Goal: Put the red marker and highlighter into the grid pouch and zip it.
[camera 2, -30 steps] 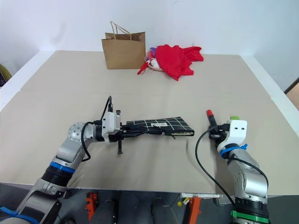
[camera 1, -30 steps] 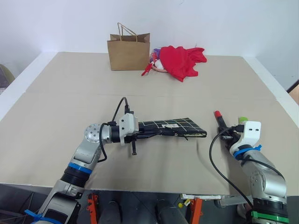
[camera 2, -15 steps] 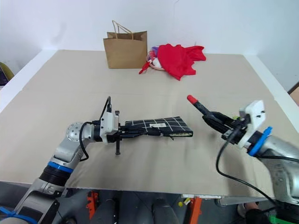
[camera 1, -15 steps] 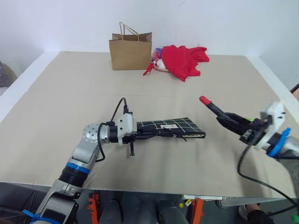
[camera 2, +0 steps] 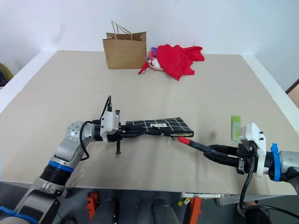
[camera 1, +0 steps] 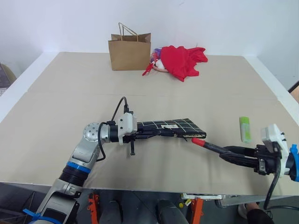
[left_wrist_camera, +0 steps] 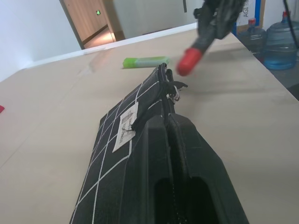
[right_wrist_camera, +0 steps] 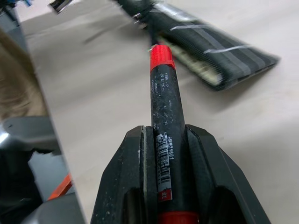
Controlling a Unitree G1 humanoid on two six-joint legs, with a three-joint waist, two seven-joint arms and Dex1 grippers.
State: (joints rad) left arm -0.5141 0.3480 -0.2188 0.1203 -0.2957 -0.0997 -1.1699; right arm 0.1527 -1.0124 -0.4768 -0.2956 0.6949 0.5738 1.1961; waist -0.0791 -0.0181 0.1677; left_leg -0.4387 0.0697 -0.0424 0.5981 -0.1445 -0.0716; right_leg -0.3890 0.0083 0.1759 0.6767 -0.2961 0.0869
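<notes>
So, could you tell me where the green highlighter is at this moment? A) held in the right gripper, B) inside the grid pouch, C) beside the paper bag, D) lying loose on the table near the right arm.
D: the highlighter lies flat on the table, apart from the grid pouch, while the right gripper is shut on the red marker.

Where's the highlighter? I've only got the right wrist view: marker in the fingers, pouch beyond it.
Observer: The highlighter lies flat on the table, just beyond the right gripper.
Operator: Is the pouch held?
Observer: Yes, the left gripper is shut on the grid pouch at its end away from the red marker.
Operator: Anything else on the table?
Observer: A brown paper bag and a red cloth sit at the far edge.
</notes>
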